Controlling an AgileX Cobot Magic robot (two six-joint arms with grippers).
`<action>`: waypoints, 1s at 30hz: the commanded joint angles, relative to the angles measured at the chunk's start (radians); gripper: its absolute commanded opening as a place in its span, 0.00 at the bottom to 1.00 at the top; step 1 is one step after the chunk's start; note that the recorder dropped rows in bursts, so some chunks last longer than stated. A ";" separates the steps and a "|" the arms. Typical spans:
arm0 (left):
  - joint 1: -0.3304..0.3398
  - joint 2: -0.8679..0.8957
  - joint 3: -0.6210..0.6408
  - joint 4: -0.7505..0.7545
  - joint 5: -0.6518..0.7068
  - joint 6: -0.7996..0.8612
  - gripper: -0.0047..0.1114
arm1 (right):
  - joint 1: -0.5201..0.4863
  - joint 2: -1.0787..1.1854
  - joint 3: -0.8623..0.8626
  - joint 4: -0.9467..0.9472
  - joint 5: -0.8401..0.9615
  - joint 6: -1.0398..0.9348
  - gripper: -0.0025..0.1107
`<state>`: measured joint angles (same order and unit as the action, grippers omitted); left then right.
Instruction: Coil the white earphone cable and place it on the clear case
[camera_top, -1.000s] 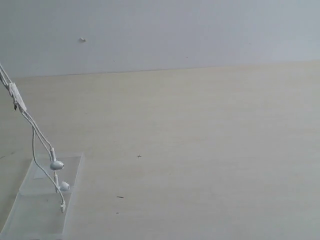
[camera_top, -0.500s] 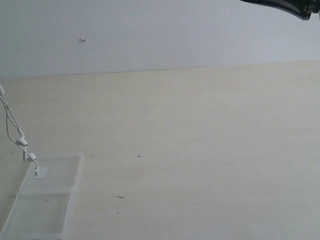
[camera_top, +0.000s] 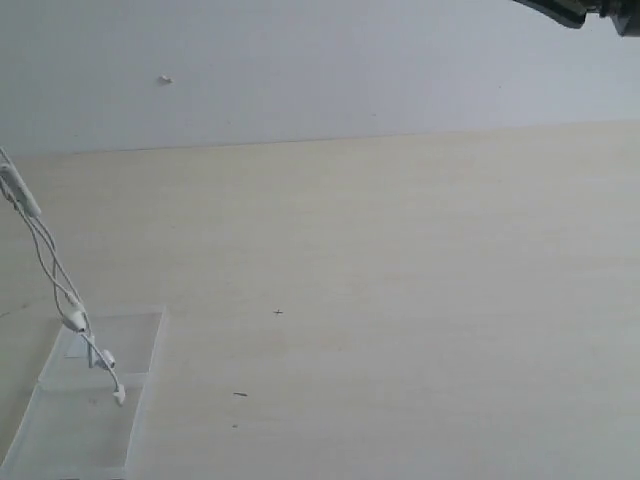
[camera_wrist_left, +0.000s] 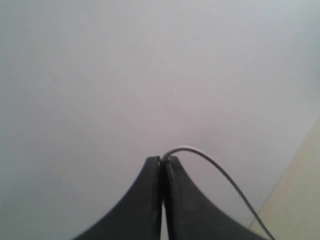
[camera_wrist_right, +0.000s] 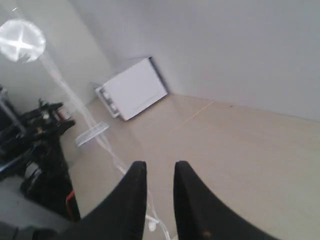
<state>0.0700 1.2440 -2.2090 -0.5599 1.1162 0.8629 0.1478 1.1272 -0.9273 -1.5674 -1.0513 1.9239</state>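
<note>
The white earphone cable (camera_top: 48, 258) hangs down from beyond the left edge of the exterior view. Its slim remote bar (camera_top: 20, 190) is high up, and the two earbuds (camera_top: 75, 322) dangle over the far half of the clear case (camera_top: 135, 345), which lies open and flat at the lower left of the table. In the left wrist view my left gripper (camera_wrist_left: 163, 160) is shut on the cable (camera_wrist_left: 220, 172), which arcs out from the fingertips. My right gripper (camera_wrist_right: 160, 167) is open and empty, held high; the cable (camera_wrist_right: 114, 159) shows blurred beyond it.
A dark part of the right arm (camera_top: 580, 10) pokes in at the top right corner. The pale wooden table (camera_top: 400, 280) meets a grey wall. The right wrist view shows a white box (camera_wrist_right: 132, 90) by the wall and black equipment (camera_wrist_right: 40, 150).
The cable rose and swung left half a second ago, then came back down, so the earbuds hang over the case again. The right arm's dark part appeared at the top right.
</note>
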 joint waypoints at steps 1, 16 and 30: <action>0.001 -0.001 -0.004 -0.001 -0.004 0.000 0.04 | 0.057 -0.047 -0.008 -0.115 0.099 -0.015 0.20; 0.001 0.001 -0.004 0.009 0.004 0.000 0.04 | 0.067 -0.183 -0.008 0.747 0.802 0.203 0.02; 0.001 -0.001 -0.004 0.007 0.008 0.000 0.04 | 0.065 -0.160 -0.008 1.396 0.796 -0.489 0.02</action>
<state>0.0700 1.2440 -2.2090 -0.5501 1.1237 0.8629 0.2116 0.9665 -0.9314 -0.0274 -0.1108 1.8376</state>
